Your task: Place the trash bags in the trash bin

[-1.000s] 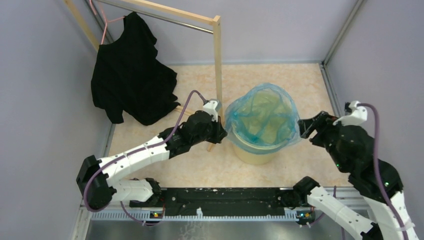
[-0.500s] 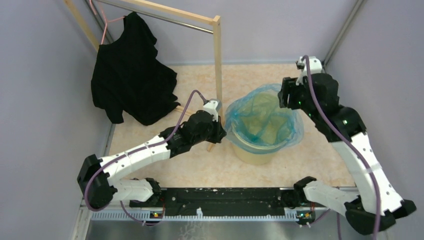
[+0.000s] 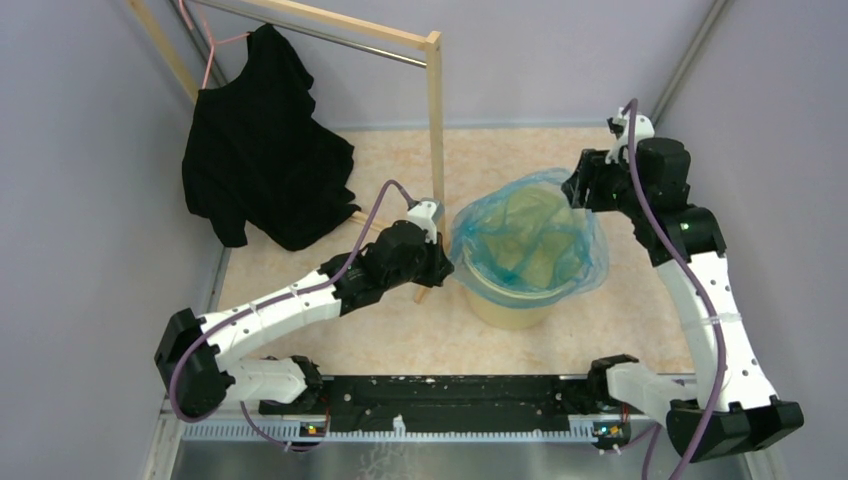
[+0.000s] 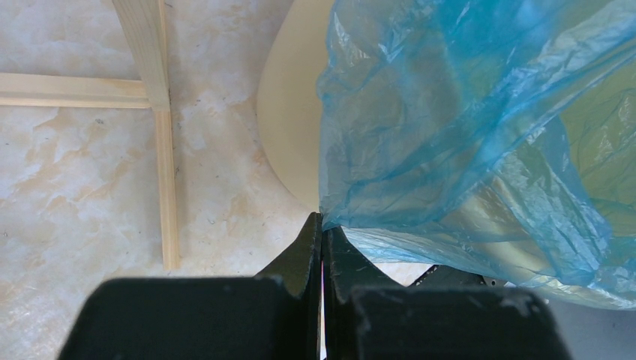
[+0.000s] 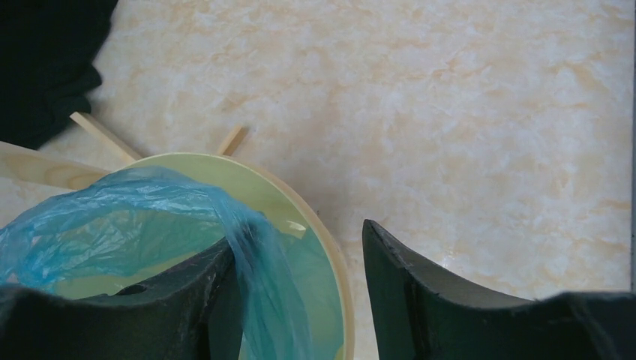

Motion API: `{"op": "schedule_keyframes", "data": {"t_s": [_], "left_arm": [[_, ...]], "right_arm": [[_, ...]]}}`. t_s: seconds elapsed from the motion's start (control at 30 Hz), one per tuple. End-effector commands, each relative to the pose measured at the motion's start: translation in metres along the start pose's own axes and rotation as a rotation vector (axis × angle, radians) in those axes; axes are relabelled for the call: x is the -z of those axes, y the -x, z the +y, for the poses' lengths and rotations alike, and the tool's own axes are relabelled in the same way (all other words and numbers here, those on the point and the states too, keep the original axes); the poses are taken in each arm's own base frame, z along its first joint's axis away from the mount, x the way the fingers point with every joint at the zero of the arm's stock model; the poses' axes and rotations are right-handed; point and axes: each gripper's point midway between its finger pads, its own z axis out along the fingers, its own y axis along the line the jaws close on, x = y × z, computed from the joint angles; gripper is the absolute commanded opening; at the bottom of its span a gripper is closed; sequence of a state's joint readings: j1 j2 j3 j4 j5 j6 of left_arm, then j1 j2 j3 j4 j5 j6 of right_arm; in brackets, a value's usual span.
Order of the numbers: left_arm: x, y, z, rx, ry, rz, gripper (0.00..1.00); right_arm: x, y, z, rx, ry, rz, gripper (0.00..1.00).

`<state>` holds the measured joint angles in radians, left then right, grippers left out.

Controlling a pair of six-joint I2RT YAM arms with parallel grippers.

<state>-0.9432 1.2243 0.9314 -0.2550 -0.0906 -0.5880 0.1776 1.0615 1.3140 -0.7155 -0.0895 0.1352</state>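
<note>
The pale yellow trash bin (image 3: 512,306) stands at mid table with a translucent blue trash bag (image 3: 525,238) spread open inside it and draped over its rim. My left gripper (image 3: 446,262) is at the bin's left side, shut on the bag's edge; in the left wrist view its tips (image 4: 322,223) pinch the blue film (image 4: 450,120) beside the bin wall (image 4: 289,135). My right gripper (image 3: 579,190) is open over the far right rim. In the right wrist view its jaws (image 5: 296,244) straddle the rim (image 5: 334,251), and the bag (image 5: 112,217) drapes against the left finger (image 5: 202,289).
A wooden rack (image 3: 435,120) stands just left of the bin, its post close to my left wrist. A black garment (image 3: 260,150) hangs from it at the back left. The rack's foot bars (image 4: 161,150) lie on the marbled floor. Grey walls close in on both sides.
My right arm has swung from the bin's near right side up to its far right rim, then shifted slightly right. The left arm has not moved.
</note>
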Motion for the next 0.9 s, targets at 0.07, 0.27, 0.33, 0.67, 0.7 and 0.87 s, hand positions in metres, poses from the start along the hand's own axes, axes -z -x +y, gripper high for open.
{"op": "schedule_keyframes", "data": {"t_s": [0.07, 0.27, 0.33, 0.67, 0.7, 0.87], "left_arm": [[0.001, 0.017, -0.009, -0.015, -0.033, -0.053, 0.0], [-0.003, 0.012, -0.007, -0.013, -0.03, -0.041, 0.0], [-0.003, 0.012, -0.007, -0.016, -0.028, -0.036, 0.0], [-0.004, 0.006, -0.008, 0.019, -0.037, -0.02, 0.0], [-0.005, 0.005, -0.008, 0.022, -0.037, -0.018, 0.0], [-0.008, 0.006, -0.009, 0.026, -0.039, -0.014, 0.0]], "right_arm": [[0.036, 0.011, 0.015, 0.004, 0.078, -0.068, 0.55], [0.042, 0.001, 0.001, 0.009, 0.001, -0.053, 0.39], [0.045, 0.002, -0.001, 0.01, -0.01, -0.067, 0.35], [-0.011, 0.013, -0.016, 0.019, -0.061, -0.144, 0.0], [-0.018, 0.014, -0.017, 0.021, -0.06, -0.148, 0.01], [-0.046, 0.007, -0.028, -0.031, -0.046, -0.122, 0.0]]}}
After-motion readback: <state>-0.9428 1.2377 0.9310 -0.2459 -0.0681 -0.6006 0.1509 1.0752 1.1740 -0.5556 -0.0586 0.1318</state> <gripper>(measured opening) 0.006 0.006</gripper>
